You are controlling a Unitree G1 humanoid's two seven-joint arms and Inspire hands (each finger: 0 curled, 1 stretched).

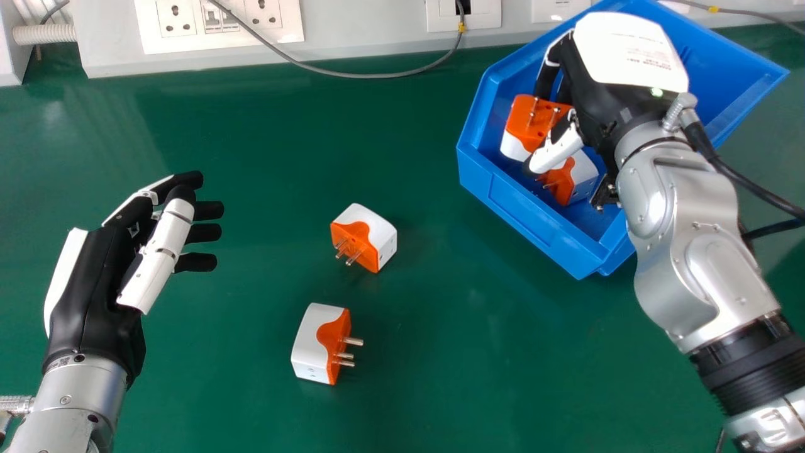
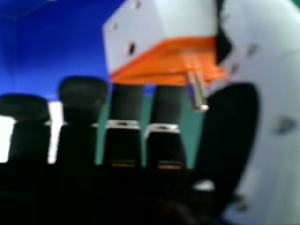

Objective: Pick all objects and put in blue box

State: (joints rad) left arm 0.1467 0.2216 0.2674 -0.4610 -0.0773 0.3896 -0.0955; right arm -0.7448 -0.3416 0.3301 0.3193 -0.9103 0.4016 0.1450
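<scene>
Two adapters (image 1: pixel 382 238) lie outside one blue box (image 1: pixel 528 220), a third adapter (image 1: pixel 585 172) inside; the right hand (image 1: pixel 607 104) pinches a fourth adapter (image 1: pixel 525 119), left hand (image 1: pixel 94 283) relaxed.

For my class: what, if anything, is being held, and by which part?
An adapter, apparently pinched near its orange prong end by the right hand.

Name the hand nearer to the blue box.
Right. The right hand is over the blue box, partly inside it; the left hand is well to its left, above the table.
</scene>
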